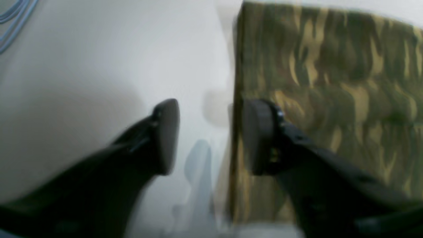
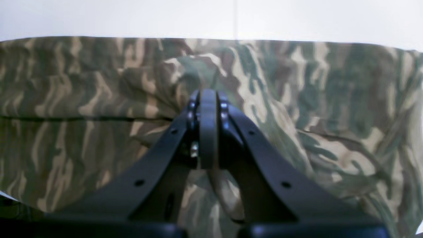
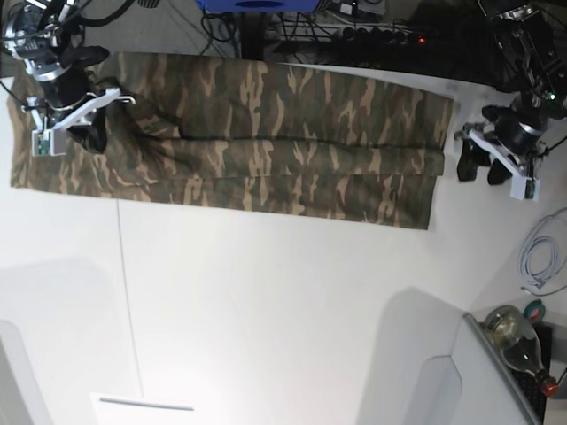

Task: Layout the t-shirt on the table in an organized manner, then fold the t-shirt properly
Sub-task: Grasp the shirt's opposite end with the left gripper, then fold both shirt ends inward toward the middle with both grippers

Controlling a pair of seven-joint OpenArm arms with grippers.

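Note:
The camouflage t-shirt (image 3: 266, 142) lies spread as a long flat band across the far part of the white table (image 3: 283, 310). At its left end in the base view, my right gripper (image 3: 89, 137) holds the cloth up. In the right wrist view that gripper (image 2: 208, 99) is shut, and creases in the t-shirt (image 2: 82, 99) run in toward its tips. My left gripper (image 3: 480, 168) hovers just off the shirt's right end. In the left wrist view it (image 1: 211, 135) stands open with bare table (image 1: 82, 66) in the gap and one finger (image 1: 261, 135) over the t-shirt's (image 1: 330, 82) edge.
A coil of white cable (image 3: 540, 257) and a glass bottle (image 3: 514, 336) lie at the right. Dark cables and equipment (image 3: 372, 31) crowd the far side. A thin dark seam (image 3: 128, 301) runs down the tabletop. Blue cables (image 1: 13, 19) show beside the left arm.

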